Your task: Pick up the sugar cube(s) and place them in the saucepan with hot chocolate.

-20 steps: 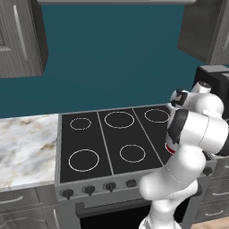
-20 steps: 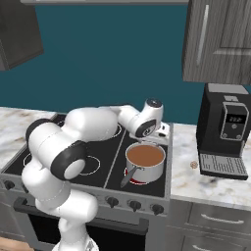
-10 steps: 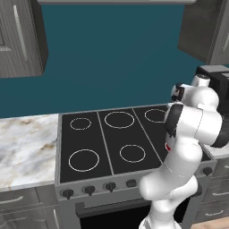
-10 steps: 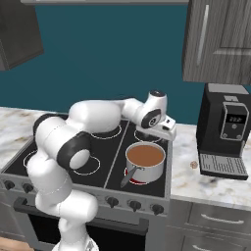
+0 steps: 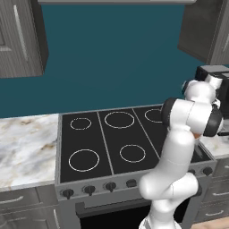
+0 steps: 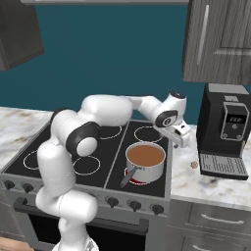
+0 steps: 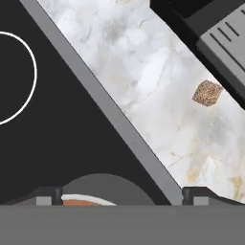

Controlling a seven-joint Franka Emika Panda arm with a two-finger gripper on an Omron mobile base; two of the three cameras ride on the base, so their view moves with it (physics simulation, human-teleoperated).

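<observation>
White arm (image 5: 179, 147) rises beside black stove (image 5: 107, 143), marble counter (image 5: 24, 147) left.

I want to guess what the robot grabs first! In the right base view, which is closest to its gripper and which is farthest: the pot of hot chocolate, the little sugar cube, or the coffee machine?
From the gripper:
1. Sugar cube, on the marble counter just below and right of it.
2. Saucepan, on the stove to its lower left; nearly as close, so hard to call.
3. Coffee machine, farther right on the counter.

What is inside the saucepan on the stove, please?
The saucepan holds brown hot chocolate that fills it nearly to the rim. No sugar cube floats on the surface; the sugar cube lies on the marble counter beside the coffee machine. Below the liquid's surface nothing can be seen.
</observation>
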